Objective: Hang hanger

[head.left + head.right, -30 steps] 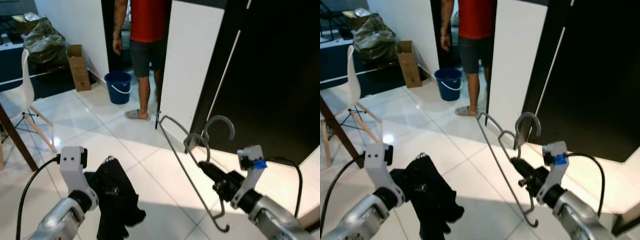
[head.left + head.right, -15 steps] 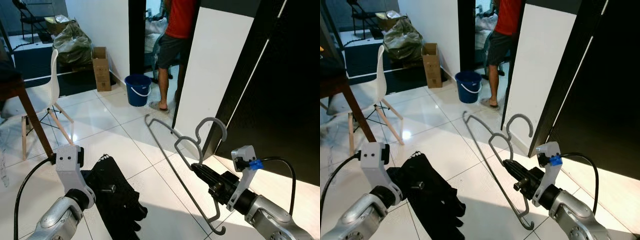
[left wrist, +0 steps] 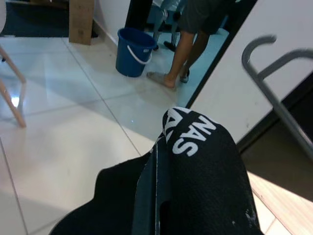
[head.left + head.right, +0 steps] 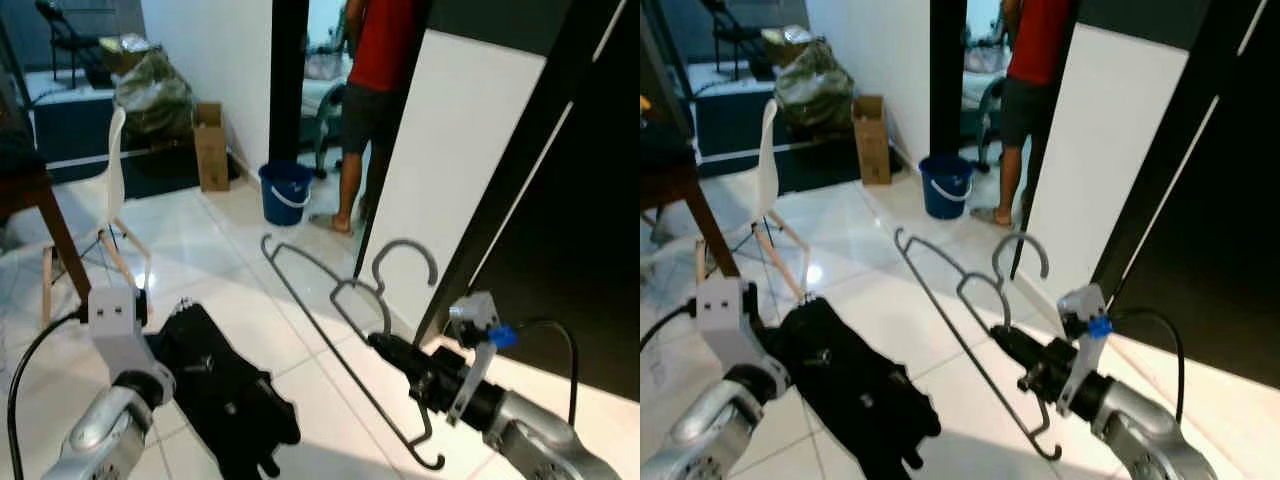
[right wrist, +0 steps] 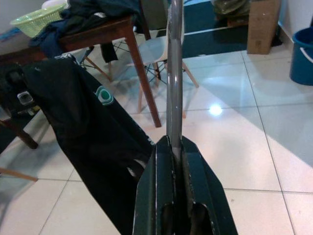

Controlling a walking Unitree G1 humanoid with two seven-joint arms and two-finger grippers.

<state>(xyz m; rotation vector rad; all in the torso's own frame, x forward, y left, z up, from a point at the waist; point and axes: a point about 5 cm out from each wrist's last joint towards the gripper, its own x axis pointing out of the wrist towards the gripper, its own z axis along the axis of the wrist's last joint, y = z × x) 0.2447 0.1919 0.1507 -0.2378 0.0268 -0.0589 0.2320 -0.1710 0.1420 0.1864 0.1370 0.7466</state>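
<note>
At lower right of the head view, the right claw (image 4: pixel 392 350) is clamping its fingers on a grey wire hanger (image 4: pixel 335 300), which is tilting up toward the frame's centre, hook uppermost. At lower left, the left claw (image 3: pixel 156 161) is pinching a black garment (image 4: pixel 222 390). A person (image 4: pixel 375 90) is standing at upper centre beside a blue bucket (image 4: pixel 285 192).
</note>
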